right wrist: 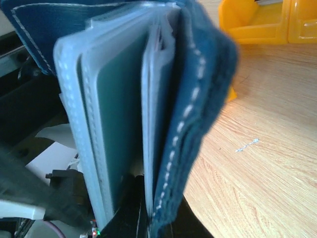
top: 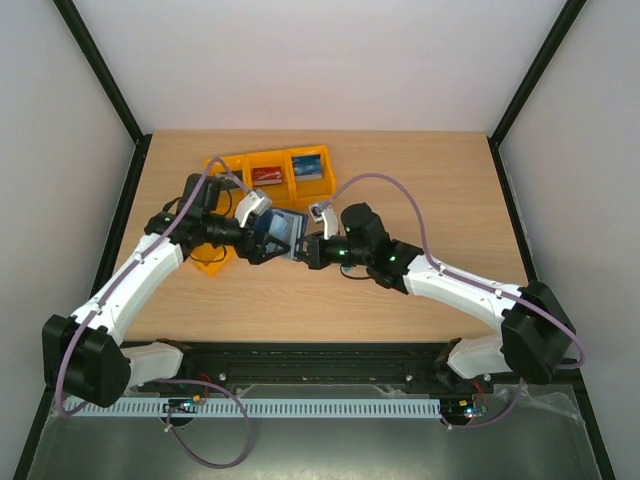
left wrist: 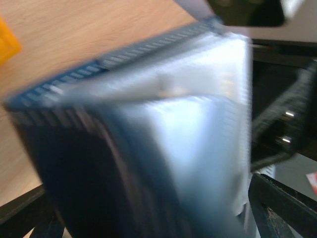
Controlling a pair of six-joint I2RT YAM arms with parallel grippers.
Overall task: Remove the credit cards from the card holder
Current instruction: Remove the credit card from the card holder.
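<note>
The card holder (top: pixel 283 232) hangs above the table's middle between both arms, its navy cover open and pale sleeves fanned out. My right gripper (top: pixel 303 248) is shut on its stitched navy cover and a few sleeves (right wrist: pixel 154 148) from below. A teal-green card (right wrist: pixel 119 124) sits in one sleeve. My left gripper (top: pixel 262 230) stands open, its fingers spread either side of the holder (left wrist: pixel 148 124), which fills the blurred left wrist view. A dark finger (left wrist: pixel 282 203) shows at the lower right there. A red credit card (top: pixel 265 175) and a blue one (top: pixel 307 168) lie in the orange bins.
A row of three orange bins (top: pixel 240 163) stands at the back left of the wooden table. Another orange bin (top: pixel 210 262) lies partly under my left arm. An orange bin (right wrist: pixel 267 25) shows just beyond the holder in the right wrist view.
</note>
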